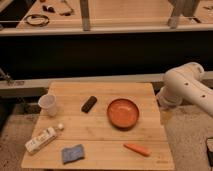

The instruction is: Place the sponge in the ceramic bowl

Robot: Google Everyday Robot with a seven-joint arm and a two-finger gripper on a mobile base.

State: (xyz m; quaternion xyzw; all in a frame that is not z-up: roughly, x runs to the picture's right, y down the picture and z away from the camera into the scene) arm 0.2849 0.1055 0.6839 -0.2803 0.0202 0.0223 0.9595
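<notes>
Gripper [165, 115] high at right edge of pale wooden table [100, 127], under white robot arm [186, 86]; open or closed: cannot tell. Just left: round orange ceramic bowl [122, 112]. Well beyond, left and toward front edge: flat blue squarish sponge [73, 153], long side roughly along edge, outside bowl.

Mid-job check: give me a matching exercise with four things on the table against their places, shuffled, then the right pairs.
Things:
1 sponge
2 bowl
3 cup
4 carrot

Places:
A far left side
B front edge, right of centre
C front edge, left of centre
D middle right

Pairs: 1-C, 2-D, 3-A, 4-B.

The gripper hangs past the right edge of the table, beside the bowl.
</notes>
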